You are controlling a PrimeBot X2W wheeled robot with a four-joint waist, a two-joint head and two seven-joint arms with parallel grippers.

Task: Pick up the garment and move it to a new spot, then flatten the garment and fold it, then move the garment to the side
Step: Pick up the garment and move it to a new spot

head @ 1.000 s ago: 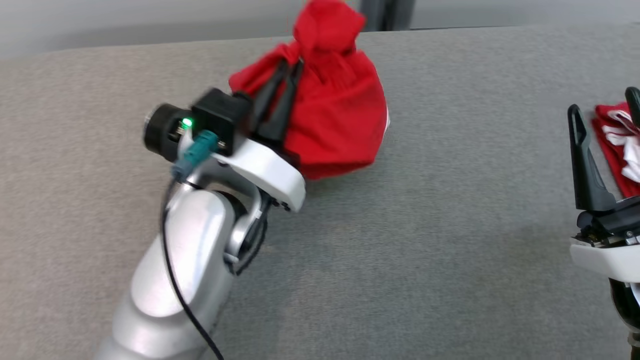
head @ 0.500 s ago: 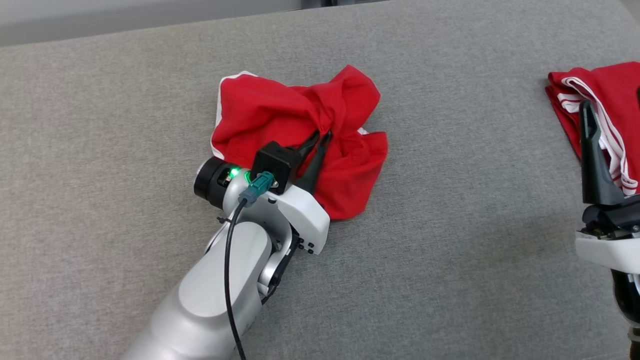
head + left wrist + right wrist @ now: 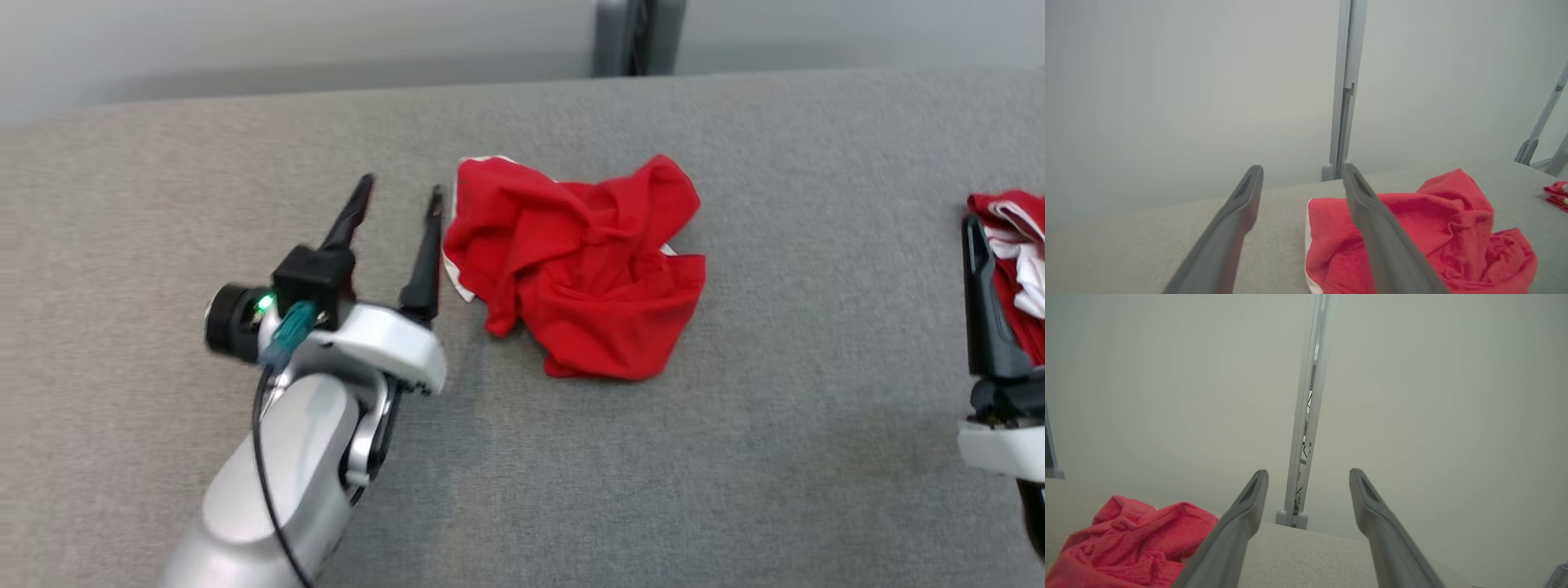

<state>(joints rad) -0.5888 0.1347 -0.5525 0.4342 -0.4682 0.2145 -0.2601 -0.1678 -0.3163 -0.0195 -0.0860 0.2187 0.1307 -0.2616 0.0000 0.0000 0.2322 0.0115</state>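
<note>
1. The grey fabric surface point(image 3: 735, 490) stretches from the near edge to a pale wall at the far side. The head view shows only part of its width, while each wrist view shows a strip of it.
2. The red garment point(image 3: 580, 269) lies crumpled in a loose heap about mid-surface, towards the far side, with a white trim showing along its left edge. The left wrist view point(image 3: 1453, 237) shows it from low down, as a rumpled mound with a peak at its right.
3. The left arm point(image 3: 277, 465) reaches in from the near left.
4. The left gripper point(image 3: 402, 186) is spread wide with nothing between its fingers. Its right finger is just beside the garment's left edge, and I cannot tell whether they touch. In the left wrist view that finger crosses in front of the cloth.
5. The right gripper point(image 3: 1307, 473) stands wide open and empty in its own wrist view. The head view cuts it off at the near right edge.
6. A red-and-white striped cloth point(image 3: 1012, 245) sits at the far right edge, just beside the right gripper.
7. The right wrist view shows a red heap point(image 3: 1126, 539) left of its fingers, and I cannot tell which cloth it is.
8. A grey metal post point(image 3: 638, 37) rises behind the far edge.
</note>
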